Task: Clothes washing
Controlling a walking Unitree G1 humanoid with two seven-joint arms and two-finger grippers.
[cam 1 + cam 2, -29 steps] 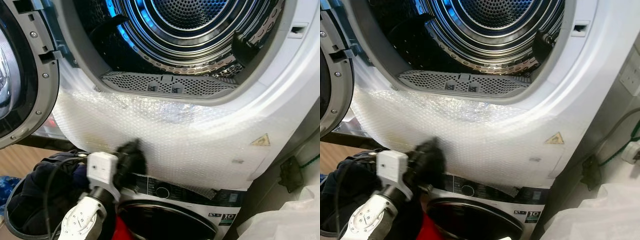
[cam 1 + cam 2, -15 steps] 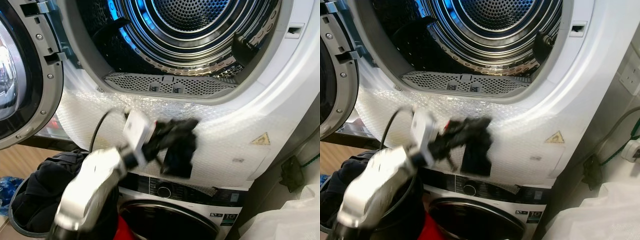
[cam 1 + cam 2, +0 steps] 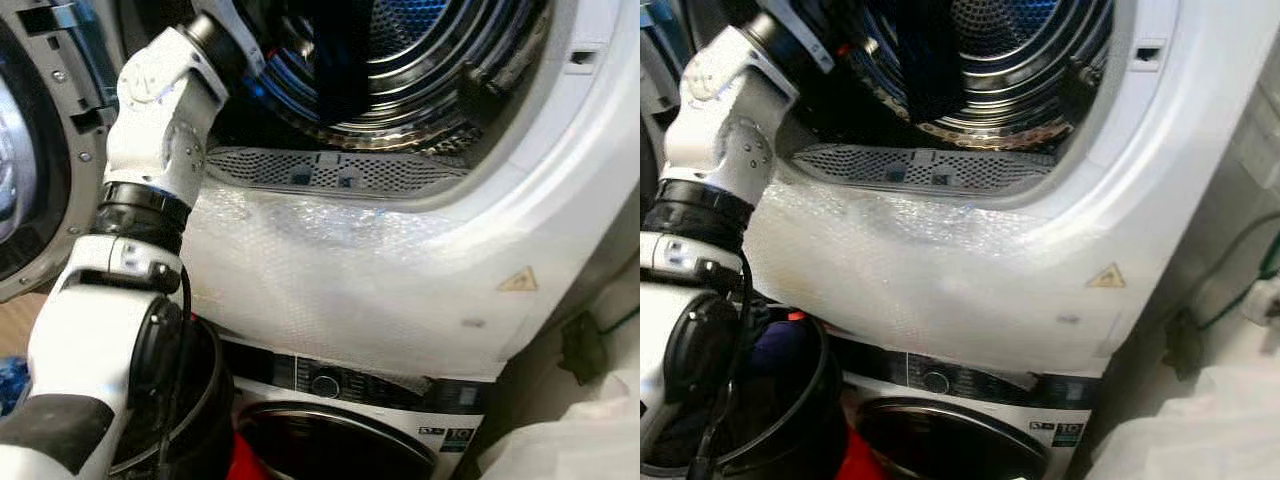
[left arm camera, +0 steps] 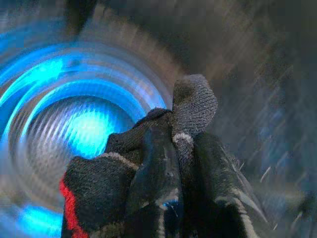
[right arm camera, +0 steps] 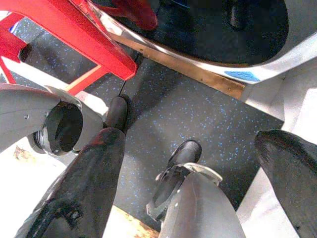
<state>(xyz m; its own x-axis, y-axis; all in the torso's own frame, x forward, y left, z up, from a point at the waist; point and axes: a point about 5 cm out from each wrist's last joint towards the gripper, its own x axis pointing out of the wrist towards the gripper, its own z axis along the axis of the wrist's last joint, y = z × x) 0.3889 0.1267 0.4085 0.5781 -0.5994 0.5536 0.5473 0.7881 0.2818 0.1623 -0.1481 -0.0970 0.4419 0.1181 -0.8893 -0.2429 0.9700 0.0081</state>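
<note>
My left arm (image 3: pixel 160 130) reaches up through the open mouth of the upper machine's drum (image 3: pixel 440 60). The left gripper (image 3: pixel 268 38) is inside the opening, shut on a dark knit garment (image 4: pixel 168 168) with red and grey stripes. That garment (image 3: pixel 338 60) hangs in front of the blue-lit drum. Its cloth shows between the fingers in the left wrist view. My right gripper (image 5: pixel 190 173) hangs low and open, pointing at the speckled floor, with nothing between its fingers (image 5: pixel 89 188).
The perforated lint grille (image 3: pixel 330 170) runs along the drum's lower lip, with bubble wrap (image 3: pixel 330 280) taped below it. The round door (image 3: pixel 30 180) stands open at left. Below are a second machine (image 3: pixel 330 450) and a black laundry basket (image 3: pixel 205 400). A white bag (image 3: pixel 570 450) lies at right.
My left arm has swung up from in front of the bubble wrap into the drum opening, carrying the dark garment. The camera has shifted slightly.
</note>
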